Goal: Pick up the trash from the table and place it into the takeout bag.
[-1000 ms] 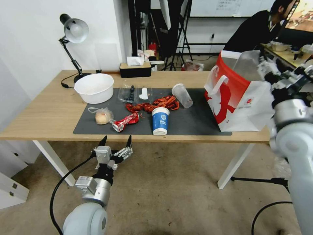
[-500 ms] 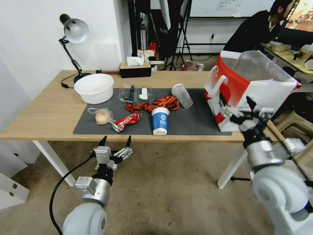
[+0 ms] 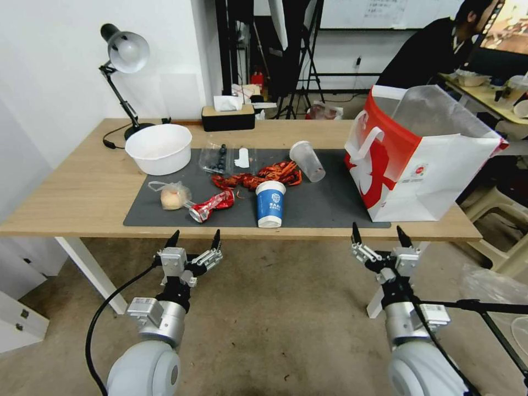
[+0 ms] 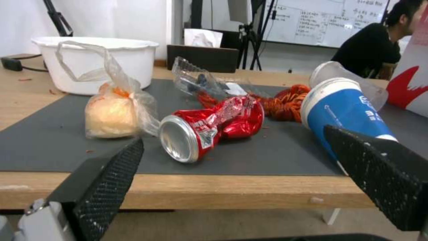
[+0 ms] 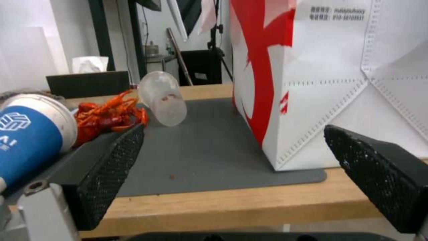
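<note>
Right gripper (image 3: pixel 379 235) has dropped from beside the takeout bag (image 3: pixel 434 181) a second ago to below the table (image 3: pixel 71 192) edge, in front of the bag; fingers spread, holding nothing. Left gripper (image 3: pixel 195 237) unchanged, parked below the table edge in front of the mat (image 3: pixel 330 206), fingers spread, empty. Trash hasn't moved.

Everything placed on or by the mat, left to right:
- White bowl (image 3: pixel 159 147) just off its far-left corner.
- Clear bag with pale lump (image 3: pixel 171 196) near-left on the mat, its knotted end toward the bowl.
- Crushed red can (image 3: pixel 212 204) lying flat just right of it, long axis roughly along the mat, open end at the bag side; from the left wrist the mouth (image 4: pixel 178 142) faces the camera.
- Clear tub (image 3: pixel 220 158) at the mat's far edge.
- Red crayfish shells (image 3: pixel 258 176) mid-mat.
- Blue-and-white cup (image 3: pixel 270 203) upright at the near edge.
- Clear plastic cup (image 3: pixel 309 160) tipped, mouth toward the far edge.
- Takeout bag upright on the mat's right end, mouth open upward.
</note>
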Tool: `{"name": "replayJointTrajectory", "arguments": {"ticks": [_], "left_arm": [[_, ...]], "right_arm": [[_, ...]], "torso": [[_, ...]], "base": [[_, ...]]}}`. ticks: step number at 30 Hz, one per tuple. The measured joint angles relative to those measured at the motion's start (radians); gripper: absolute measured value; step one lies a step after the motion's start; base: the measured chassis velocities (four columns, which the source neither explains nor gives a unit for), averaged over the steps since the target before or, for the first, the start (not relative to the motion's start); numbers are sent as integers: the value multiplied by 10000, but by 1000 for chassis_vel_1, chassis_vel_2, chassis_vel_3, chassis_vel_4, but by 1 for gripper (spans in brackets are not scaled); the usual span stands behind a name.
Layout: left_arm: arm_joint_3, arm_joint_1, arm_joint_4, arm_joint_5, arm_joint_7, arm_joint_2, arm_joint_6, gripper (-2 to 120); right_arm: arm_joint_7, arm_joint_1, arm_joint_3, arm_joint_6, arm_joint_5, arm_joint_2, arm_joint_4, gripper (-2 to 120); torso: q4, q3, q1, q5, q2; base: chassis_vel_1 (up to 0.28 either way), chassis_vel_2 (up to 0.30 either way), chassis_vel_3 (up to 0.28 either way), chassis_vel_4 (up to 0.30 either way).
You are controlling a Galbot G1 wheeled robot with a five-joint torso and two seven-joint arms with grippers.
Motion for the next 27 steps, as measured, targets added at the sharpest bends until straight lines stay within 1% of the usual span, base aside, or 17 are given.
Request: {"name": "replayJointTrajectory", "arguments": {"ticks": [6,10,13,14,16,17,19,20,22,23,26,27], "left_arm": [[-11,10,21,-6,-5,39,-29,100],[-16,-12,23,-9,-8,60,-31,100],[-22,-17,23,-9,-11,72,-31,100],[-22,-17,23,-9,-11,72,-31,100],[-40,-1,23,-9,-12,81,-31,100],[-40,-1,23,-9,-12,81,-31,100],[-67,10,24,-8,-14,77,-31,100],[-67,10,24,-8,-14,77,-31,100],[-76,14,28,-3,-17,43,-31,100],[-76,14,28,-3,-17,43,-31,100],[-93,11,33,12,-20,-21,-31,100],[-93,11,33,14,-20,-27,-31,100]], "right_arm": [[97,119,-86,10,42,11,-41,100],[312,399,-344,-188,150,-5,132,100],[570,837,-847,-467,275,-131,350,100],[570,837,-847,-467,275,-131,350,100],[680,1204,-1270,-788,596,-318,540,100],[680,1204,-1270,-788,596,-318,540,100],[758,1573,-1644,-1141,903,-430,620,100],[758,1573,-1644,-1141,903,-430,620,100],[790,2012,-2082,-1476,1221,-492,585,100],[790,2012,-2082,-1476,1221,-492,585,100],[851,2732,-2719,-1856,1763,-572,256,100],[870,2809,-2784,-1894,1819,-576,219,100]], "torso": [[0,0,2,0,0],[-1,0,1,0,0],[1,1,2,0,0],[1,1,2,0,0],[0,1,1,0,0],[0,1,1,0,0],[0,2,2,0,-1],[0,2,2,0,-1],[0,2,2,0,0],[0,2,2,0,0],[-1,2,2,-1,0],[-1,2,1,0,-1]], "base": [[0,0,0,0],[0,0,0,0],[0,0,0,0],[0,0,0,0],[0,0,0,0],[0,0,0,0],[0,0,0,0],[0,0,0,0],[0,0,0,0],[0,0,0,0],[0,0,0,0],[0,0,0,0]]}}
